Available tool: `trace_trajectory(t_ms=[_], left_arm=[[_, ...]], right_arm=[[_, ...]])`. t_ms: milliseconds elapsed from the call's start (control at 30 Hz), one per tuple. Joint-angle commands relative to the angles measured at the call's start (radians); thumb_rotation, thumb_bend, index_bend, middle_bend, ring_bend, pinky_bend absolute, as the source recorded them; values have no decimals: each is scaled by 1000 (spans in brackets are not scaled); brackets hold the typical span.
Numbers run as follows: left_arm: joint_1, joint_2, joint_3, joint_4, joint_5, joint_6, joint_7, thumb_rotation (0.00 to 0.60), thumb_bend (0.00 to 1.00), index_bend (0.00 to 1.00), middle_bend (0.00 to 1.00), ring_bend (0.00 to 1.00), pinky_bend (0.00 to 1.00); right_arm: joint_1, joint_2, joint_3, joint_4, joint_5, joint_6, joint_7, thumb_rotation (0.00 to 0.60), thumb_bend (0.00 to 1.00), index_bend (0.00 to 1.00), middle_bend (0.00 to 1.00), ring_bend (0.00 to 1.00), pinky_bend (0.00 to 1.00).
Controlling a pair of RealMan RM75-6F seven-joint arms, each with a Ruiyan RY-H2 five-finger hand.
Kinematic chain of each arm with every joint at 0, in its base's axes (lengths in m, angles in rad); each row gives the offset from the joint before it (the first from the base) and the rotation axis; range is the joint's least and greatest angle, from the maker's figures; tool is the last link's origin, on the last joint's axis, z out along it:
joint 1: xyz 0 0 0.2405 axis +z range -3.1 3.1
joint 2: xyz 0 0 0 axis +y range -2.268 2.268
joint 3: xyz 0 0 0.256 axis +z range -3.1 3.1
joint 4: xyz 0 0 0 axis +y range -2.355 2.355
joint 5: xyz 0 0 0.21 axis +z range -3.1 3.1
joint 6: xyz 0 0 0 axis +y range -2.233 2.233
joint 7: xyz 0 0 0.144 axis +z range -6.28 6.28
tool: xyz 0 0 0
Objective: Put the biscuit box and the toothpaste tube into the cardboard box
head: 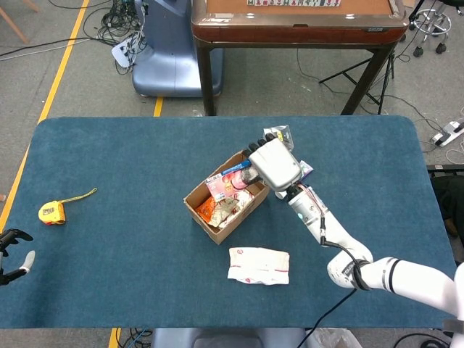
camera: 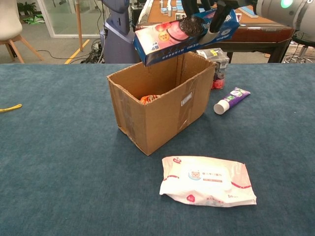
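Roughly halfway: the right robot hand (camera: 204, 14) grips the biscuit box (camera: 184, 35) above the open cardboard box (camera: 162, 105), not yet released. Still left, the toothpaste tube (camera: 231, 100) lies on the table (camera: 59, 162) at the carton's 3 o'clock.

My worktable is covered in dark teal felt (head: 130, 217). Beyond it, on grey concrete floor (head: 268, 80), a brown wooden mahjong table (head: 297, 22) holds tiles. A yellow floor line (head: 61, 69), tangled black cables (head: 109, 22) and a blue-grey machine base (head: 163, 61) sit left.
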Motion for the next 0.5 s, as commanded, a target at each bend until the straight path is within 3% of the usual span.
trace_trajectory(t_ms=[33, 233, 500], left_arm=[[0, 0, 0, 0, 0, 0, 0, 600, 333, 440, 412, 412, 525], [0, 0, 0, 0, 0, 0, 0, 600, 333, 440, 412, 411, 525], [0, 0, 0, 0, 0, 0, 0, 600, 333, 440, 412, 412, 526]], right_arm=[[13, -21, -4, 23, 17, -9, 1, 600, 51, 663, 528, 478, 455], [35, -53, -12, 62, 28, -28, 25, 600, 36, 644, 461, 412, 447], [44, -61, -22, 66, 16, -29, 70, 600, 0, 404, 299, 265, 332]])
